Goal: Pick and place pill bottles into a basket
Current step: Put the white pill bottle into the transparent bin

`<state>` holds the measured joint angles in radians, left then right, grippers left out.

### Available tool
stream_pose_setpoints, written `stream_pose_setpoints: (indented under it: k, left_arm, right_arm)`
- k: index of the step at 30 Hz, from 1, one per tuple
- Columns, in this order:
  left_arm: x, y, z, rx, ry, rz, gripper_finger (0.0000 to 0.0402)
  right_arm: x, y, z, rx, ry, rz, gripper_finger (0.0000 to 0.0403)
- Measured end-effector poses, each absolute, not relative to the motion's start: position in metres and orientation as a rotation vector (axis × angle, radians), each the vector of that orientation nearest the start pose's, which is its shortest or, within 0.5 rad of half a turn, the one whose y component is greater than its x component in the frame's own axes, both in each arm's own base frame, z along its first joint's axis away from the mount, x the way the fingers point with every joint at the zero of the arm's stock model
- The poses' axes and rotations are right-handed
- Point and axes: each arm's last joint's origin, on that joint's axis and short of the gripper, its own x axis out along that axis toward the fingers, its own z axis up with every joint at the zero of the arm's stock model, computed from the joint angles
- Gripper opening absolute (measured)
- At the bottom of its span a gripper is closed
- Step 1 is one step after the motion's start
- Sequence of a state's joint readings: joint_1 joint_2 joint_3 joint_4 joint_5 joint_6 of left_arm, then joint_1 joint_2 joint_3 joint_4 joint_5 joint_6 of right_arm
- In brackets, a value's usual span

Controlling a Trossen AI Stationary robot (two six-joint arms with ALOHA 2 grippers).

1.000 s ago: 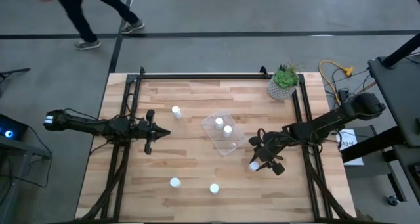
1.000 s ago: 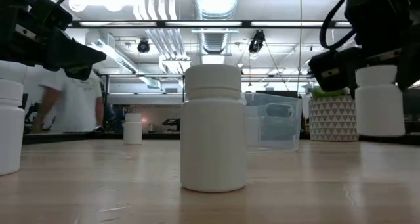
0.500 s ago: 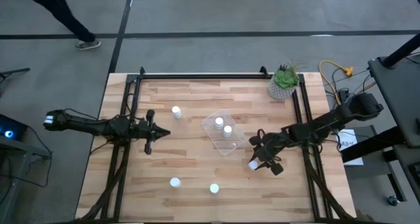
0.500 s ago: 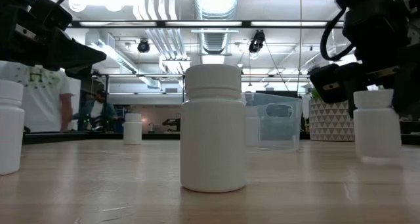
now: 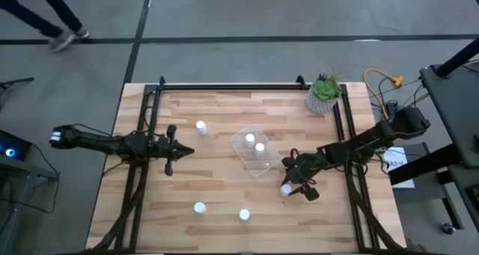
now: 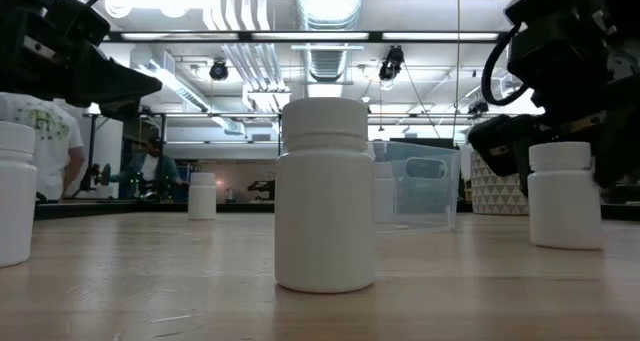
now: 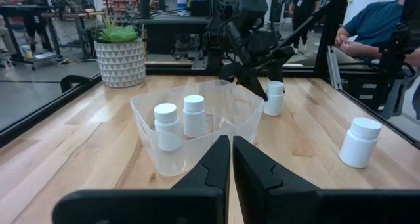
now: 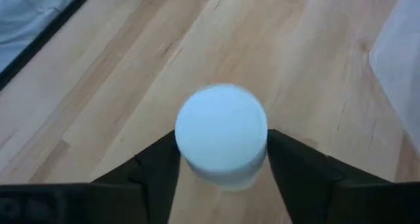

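Note:
My right gripper (image 5: 289,183) is opening around one white pill bottle (image 5: 287,188) just right of the clear basket (image 5: 266,167), low at the table top. The basket holds two bottles (image 5: 250,139) (image 5: 260,148), also in the left wrist view (image 7: 193,115). Three more bottles stand upright on their bases: one at the far left of the basket (image 5: 200,126), two near the front edge (image 5: 199,207) (image 5: 244,214). My left gripper (image 5: 182,152) is shut and empty, left of the basket, its fingers (image 7: 220,159) pointing at it. My right gripper has the bottle between its two fingers, one on each side. The fingers come from above, pointing down. The bottle is upright, its base (image 6: 565,243) at the table top; I cannot tell whether it rests there.
A pale pot with a green plant (image 5: 323,96) stands at the far right corner. Black frame rails (image 5: 224,86) run along the table's far, left and right sides. A person (image 5: 45,16) walks on the floor beyond the far edge. Bare wood lies between the basket and the front bottles.
My right gripper has gone down and a little toward the table's left with the bottle, still upright. The bottle was lifted clear and is now down at the table top. My left arm has kept still. The person beyond the table has walked left.

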<state>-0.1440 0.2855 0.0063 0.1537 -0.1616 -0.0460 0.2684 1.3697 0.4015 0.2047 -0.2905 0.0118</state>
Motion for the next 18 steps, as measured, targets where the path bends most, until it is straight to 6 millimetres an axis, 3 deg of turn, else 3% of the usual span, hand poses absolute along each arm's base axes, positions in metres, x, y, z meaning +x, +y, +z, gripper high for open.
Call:
stream_pose_setpoints:
  k: [8, 18]
  left_arm:
    - [0.114, -0.012, 0.156, -0.028, 0.119, 0.02, 0.0]
    - [0.114, -0.012, 0.157, -0.028, 0.115, 0.02, 0.0]
  right_arm:
    - [0.214, 0.067, 0.134, 0.031, 0.744, 0.522, 0.0274]
    - [0.204, 0.064, 0.157, 0.032, 0.679, 0.526, 0.0276]
